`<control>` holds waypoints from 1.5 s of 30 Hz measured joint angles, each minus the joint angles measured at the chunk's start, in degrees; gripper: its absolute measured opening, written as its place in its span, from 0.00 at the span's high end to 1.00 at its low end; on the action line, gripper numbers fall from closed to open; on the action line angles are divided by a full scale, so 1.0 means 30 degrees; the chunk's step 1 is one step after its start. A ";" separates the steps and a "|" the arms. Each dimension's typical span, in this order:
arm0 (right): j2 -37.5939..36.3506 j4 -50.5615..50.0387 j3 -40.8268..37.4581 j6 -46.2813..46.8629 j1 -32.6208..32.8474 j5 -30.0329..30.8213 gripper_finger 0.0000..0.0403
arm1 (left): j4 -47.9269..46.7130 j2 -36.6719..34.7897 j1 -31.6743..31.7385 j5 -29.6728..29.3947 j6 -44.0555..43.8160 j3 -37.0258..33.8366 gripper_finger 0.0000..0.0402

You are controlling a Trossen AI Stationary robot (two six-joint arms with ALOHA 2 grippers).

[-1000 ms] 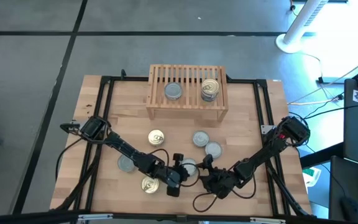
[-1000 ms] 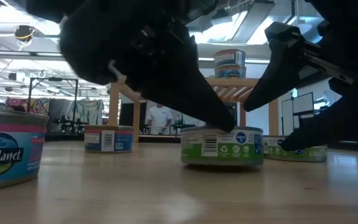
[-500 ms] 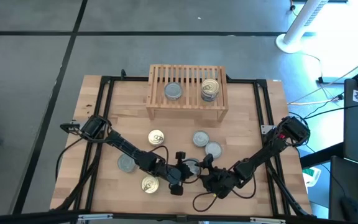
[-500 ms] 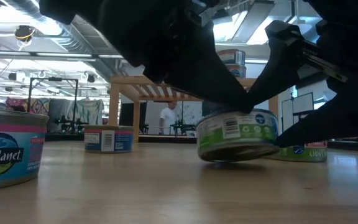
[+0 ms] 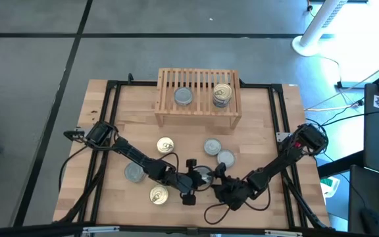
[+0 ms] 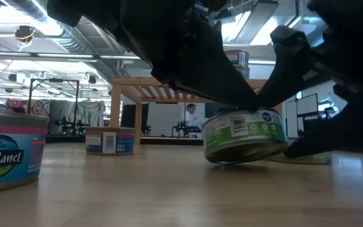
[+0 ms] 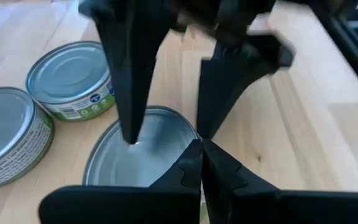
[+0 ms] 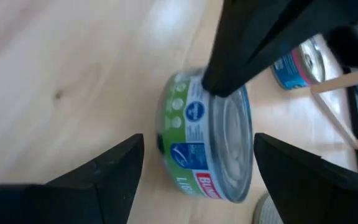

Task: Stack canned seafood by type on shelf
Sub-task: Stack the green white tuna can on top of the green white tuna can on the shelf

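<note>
A light-wood table (image 5: 255, 125) framed by black rails stands on a grey floor, and the low view looks past it into a lit workshop where a person (image 6: 194, 115) stands far back. Near the table's front edge a low round green-labelled tin with a dull silver top (image 6: 243, 133) sits tilted, one side lifted off the wood. The left gripper (image 6: 247, 104), its dark fingers pressed together, bears on the tin's top edge. The right gripper (image 8: 197, 158) has its fingers spread wide to either side of the same tin, not touching it. Other tins lie about on the table: two gold-topped, three silver-topped. Farther back the low slatted wooden shelf (image 5: 198, 118) carries a silver-topped tin (image 5: 183, 96) and gold-topped tins (image 5: 222, 94) stacked beside it.
</note>
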 joint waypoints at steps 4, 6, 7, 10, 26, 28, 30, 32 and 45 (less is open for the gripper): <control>0.0748 0.0053 0.0000 -0.0457 0.0000 0.0619 0.25 | 0.0759 0.0000 0.0000 0.0004 -0.0149 0.0007 1.00; 0.0955 0.0223 0.0006 -0.0438 0.0000 0.1140 0.25 | 0.0784 0.0000 0.0000 0.0007 -0.0157 0.0007 1.00; 0.0980 0.0214 0.0007 -0.0366 0.0000 0.1416 0.25 | 0.0751 0.0000 0.0000 0.0007 -0.0239 0.0007 1.00; 0.0995 0.0249 0.0007 -0.0354 0.0002 0.2037 0.26 | 0.0743 0.0000 0.0000 0.0007 -0.0375 0.0007 1.00; 0.0995 0.0286 0.0000 -0.0576 0.0051 0.1826 0.67 | 0.0784 -0.0109 0.0007 -0.0148 -0.0426 0.0044 1.00; 0.0995 0.0286 0.0000 -0.0569 0.0051 0.1799 0.67 | 0.0777 -0.0104 0.0007 -0.0131 -0.0426 0.0044 0.99; 0.0995 0.0291 0.0000 -0.0563 0.0039 0.1757 0.67 | 0.0769 -0.0095 0.0007 -0.0105 -0.0426 0.0044 0.97; 0.0995 0.0341 0.0000 -0.0554 0.0027 0.1708 0.67 | 0.0769 -0.0073 0.0007 -0.0063 -0.0527 0.0044 0.95; 0.0927 0.0359 0.0007 -0.0423 -0.0015 0.1699 0.66 | -0.0878 -0.2197 -0.0113 0.0299 -0.0770 -0.0006 0.70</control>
